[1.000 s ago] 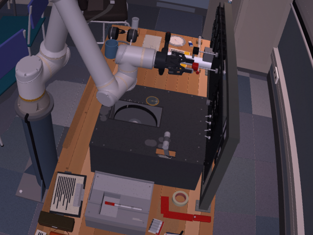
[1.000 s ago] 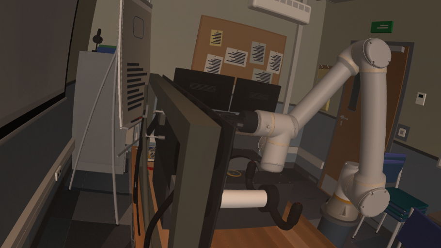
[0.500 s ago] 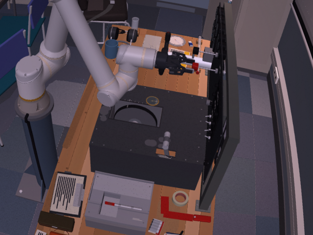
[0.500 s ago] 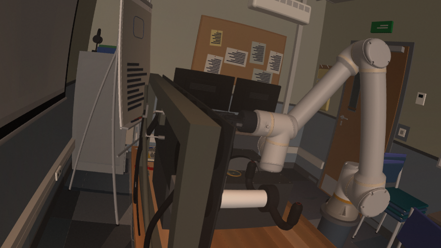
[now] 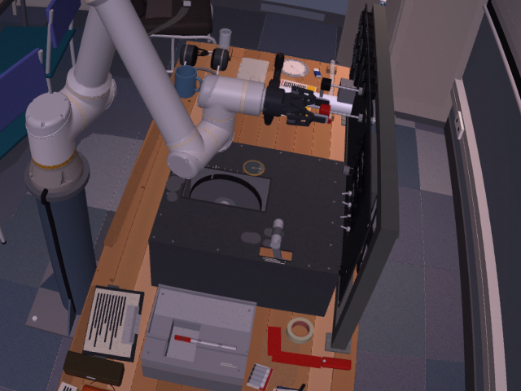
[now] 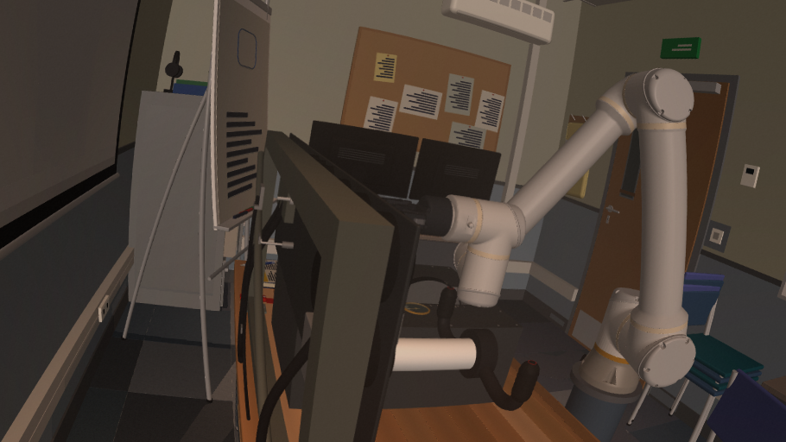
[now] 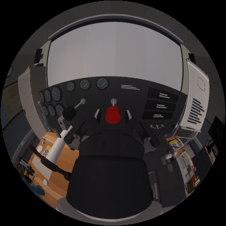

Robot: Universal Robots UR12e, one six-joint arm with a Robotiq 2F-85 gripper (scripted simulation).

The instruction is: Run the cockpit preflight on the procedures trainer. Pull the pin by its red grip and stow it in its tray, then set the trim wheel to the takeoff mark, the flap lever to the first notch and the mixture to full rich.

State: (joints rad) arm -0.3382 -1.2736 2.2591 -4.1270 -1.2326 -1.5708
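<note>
The red mixture knob [image 7: 112, 115] [image 5: 324, 110] sticks out from the instrument panel on a thin rod, between the fingers of my gripper [image 7: 113, 117] [image 5: 323, 113]. The gripper is open and holds nothing, pointing level at the panel. The pin with its red grip [image 5: 205, 342] lies in the grey tray [image 5: 198, 336] at the near end of the bench. The trim wheel [image 5: 225, 195] sits in its recess on top of the black console, and the flap lever [image 5: 276, 238] stands upright near the console's front edge. A black-knobbed rod [image 7: 70, 113] juts from the panel left of the red knob.
Behind the knob stands the upright instrument panel [image 5: 365, 176] with gauges and toggle switches. The white yoke column [image 7: 58, 146] runs beside my gripper. A blue mug [image 5: 185, 81], a clipboard [image 5: 111, 323], a tape roll [image 5: 300, 329] and a red bracket [image 5: 303, 353] lie on the wooden bench.
</note>
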